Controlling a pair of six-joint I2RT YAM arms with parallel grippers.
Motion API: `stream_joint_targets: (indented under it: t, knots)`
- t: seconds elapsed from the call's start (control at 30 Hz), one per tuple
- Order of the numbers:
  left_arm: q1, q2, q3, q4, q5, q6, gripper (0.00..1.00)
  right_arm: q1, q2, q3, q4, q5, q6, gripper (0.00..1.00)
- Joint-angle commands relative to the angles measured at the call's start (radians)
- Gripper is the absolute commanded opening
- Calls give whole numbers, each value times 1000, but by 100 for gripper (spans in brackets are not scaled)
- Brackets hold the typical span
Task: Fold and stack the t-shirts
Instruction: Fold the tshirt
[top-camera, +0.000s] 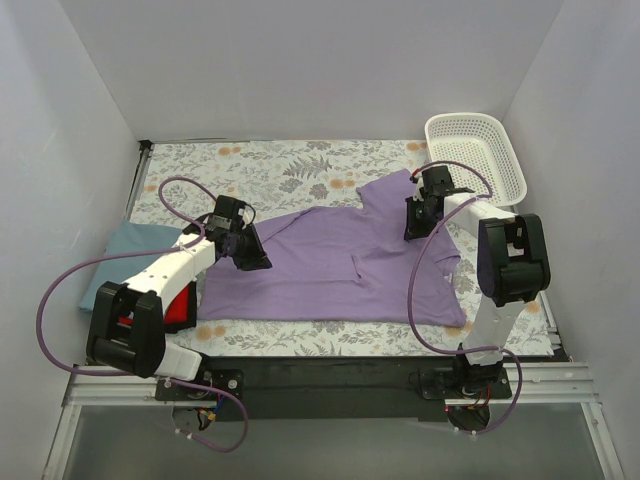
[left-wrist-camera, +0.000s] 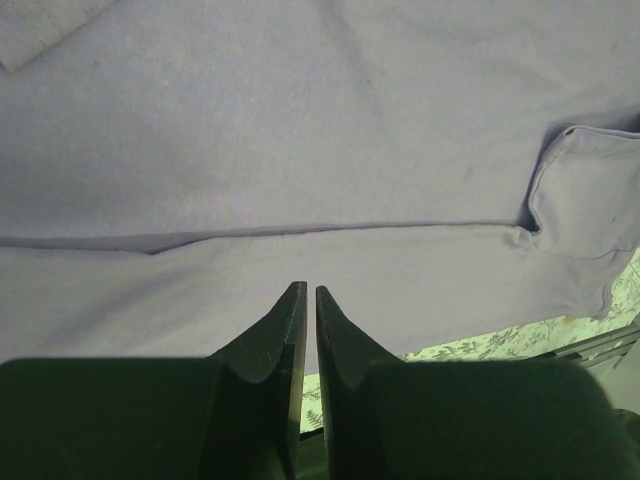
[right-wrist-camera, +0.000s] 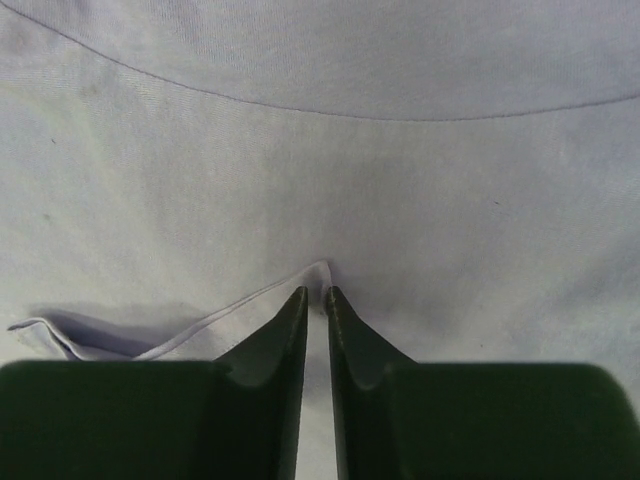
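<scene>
A lilac-purple short-sleeved t-shirt (top-camera: 340, 270) lies spread on the floral cover, with one sleeve toward the back right. My left gripper (top-camera: 252, 258) is at the shirt's left edge. In the left wrist view its jaws (left-wrist-camera: 305, 290) are shut over the flat cloth (left-wrist-camera: 300, 150), with no cloth seen between them. My right gripper (top-camera: 412, 228) is at the shirt's right shoulder. In the right wrist view it (right-wrist-camera: 315, 292) is shut on a raised pinch of the lilac cloth (right-wrist-camera: 350, 150). A folded blue-grey shirt (top-camera: 120, 255) and a red one (top-camera: 180, 305) lie at the left, partly under my left arm. The black shirt shows around the red one.
A white mesh basket (top-camera: 478, 150) stands at the back right, close behind my right arm. The floral table cover (top-camera: 260, 170) shows behind the shirt. White walls close in the left, back and right sides.
</scene>
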Motion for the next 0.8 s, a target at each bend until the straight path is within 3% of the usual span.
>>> stream_joint_targets:
  t: [0.0, 0.63, 0.7, 0.77]
  knots:
    - [-5, -26, -13, 18, 16, 6, 7, 4, 8, 3, 25, 0, -7, 18]
    - [-5, -28, -12, 16, 16, 5, 7, 4, 31, 3, 22, 42, -15, 20]
    - [-5, -28, -11, 16, 16, 5, 7, 4, 32, 4, 25, 39, -12, 18]
    - [-5, -28, -11, 18, 16, 5, 6, 4, 23, 3, 23, 37, -14, 8]
